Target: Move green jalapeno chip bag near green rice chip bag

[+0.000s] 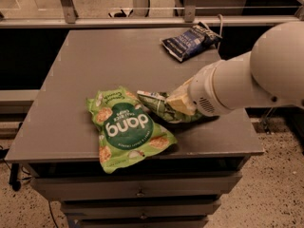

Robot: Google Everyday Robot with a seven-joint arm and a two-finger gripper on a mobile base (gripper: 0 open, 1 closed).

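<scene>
The green rice chip bag (127, 127), bright lime green with a dark "dang" circle, lies flat near the table's front edge. The green jalapeno chip bag (159, 106), smaller and wrinkly olive green with a pale end, hangs from my gripper right beside it on its right, touching or slightly overlapping its upper right edge. My gripper (179, 103) comes in from the right on the big white arm (247, 82) and holds the right part of the jalapeno bag, covering it there.
A dark blue chip bag (190, 41) lies at the table's back right. The grey table (95, 61) has drawers below its front edge (137, 156). A rail runs behind the table.
</scene>
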